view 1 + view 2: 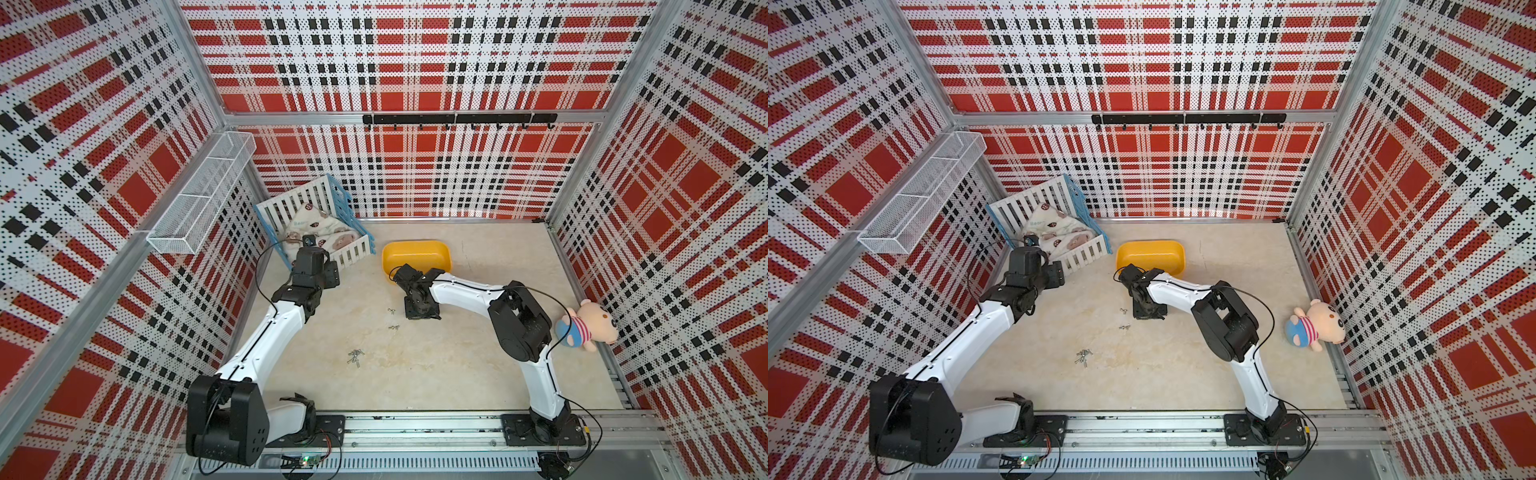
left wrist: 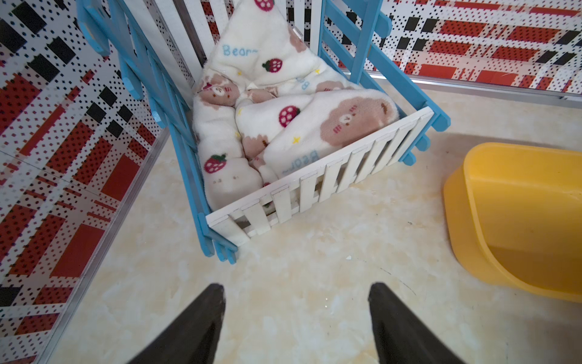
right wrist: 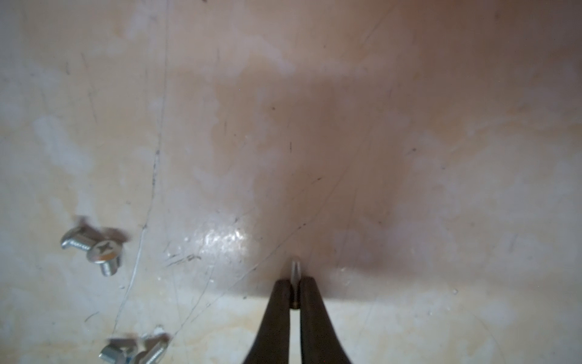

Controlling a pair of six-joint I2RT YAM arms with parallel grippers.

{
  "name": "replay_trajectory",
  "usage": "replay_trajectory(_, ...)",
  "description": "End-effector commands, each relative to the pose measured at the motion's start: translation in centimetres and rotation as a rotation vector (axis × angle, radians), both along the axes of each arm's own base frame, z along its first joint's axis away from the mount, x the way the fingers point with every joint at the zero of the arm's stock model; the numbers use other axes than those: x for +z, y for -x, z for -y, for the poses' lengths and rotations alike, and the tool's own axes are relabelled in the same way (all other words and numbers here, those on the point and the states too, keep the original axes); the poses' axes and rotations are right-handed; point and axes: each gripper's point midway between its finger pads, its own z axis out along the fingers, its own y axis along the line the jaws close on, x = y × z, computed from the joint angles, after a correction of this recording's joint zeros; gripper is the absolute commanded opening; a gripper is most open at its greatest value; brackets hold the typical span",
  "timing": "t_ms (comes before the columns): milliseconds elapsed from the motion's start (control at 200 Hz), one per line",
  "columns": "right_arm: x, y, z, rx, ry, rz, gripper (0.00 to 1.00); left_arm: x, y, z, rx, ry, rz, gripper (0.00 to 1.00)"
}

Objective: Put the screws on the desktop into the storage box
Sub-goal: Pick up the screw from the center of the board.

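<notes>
Pinching tight, the right gripper [image 3: 295, 285] has its two black tapered fingers drawn almost together on a single screw [image 3: 295, 268], right down at the desktop [image 3: 441, 157]. That screw's long axis runs in line with the fingers, one silver end poking out past the tips; whether it touches the surface, I cannot tell.

Just left of the gripper lie more screws [image 3: 94, 249], short, threaded and bright. One shows its cross-slotted round head to the camera, and its mate lies flat behind it. A second pair [image 1: 393, 328] sits slightly nearer. A jumbled heap [image 1: 355, 357] lies nearer again and further left, shafts pointing every which way.

The yellow box [image 1: 415, 254], smooth plastic with rounded corners, sits at far centre, just beyond the right gripper. The right arm's wrist overlaps its near rim in both top views.

Left of the box stands a white-and-blue slatted crib [image 1: 299, 198] with a fleecy bear-print blanket [image 2: 283, 94] bundled inside. The left gripper [image 2: 296, 290] hovers above the desktop by the crib's near corner, fingers spread wide, nothing between them.

A white wire-mesh basket [image 1: 199, 199] hangs on the left wall. A black hook rail [image 1: 457, 119] runs along the far wall. A plush toy [image 1: 586, 326] in a striped shirt lies at the desktop's right edge. The surface is glossy, cream-mottled and finely scratched.
</notes>
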Motion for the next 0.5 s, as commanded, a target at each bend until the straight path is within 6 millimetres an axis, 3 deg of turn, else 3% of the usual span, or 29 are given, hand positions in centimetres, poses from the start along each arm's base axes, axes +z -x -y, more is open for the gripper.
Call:
replay_trajectory(0, -1.1, 0.8, 1.0, -0.004, 0.042, -0.033, 0.04, 0.3, 0.1, -0.2, 0.006, 0.004, 0.017, 0.77)
replay_trajectory(250, 2.9, 0.5, 0.4, 0.011, 0.016, 0.03, 0.0, 0.3, 0.0, -0.2, 0.006, 0.004, 0.017, 0.77)
replay_trajectory(491, 10.1, 0.2, 0.1, 0.025, -0.033, 0.143, 0.0, 0.4, 0.1, -0.2, 0.007, 0.004, 0.021, 0.77)
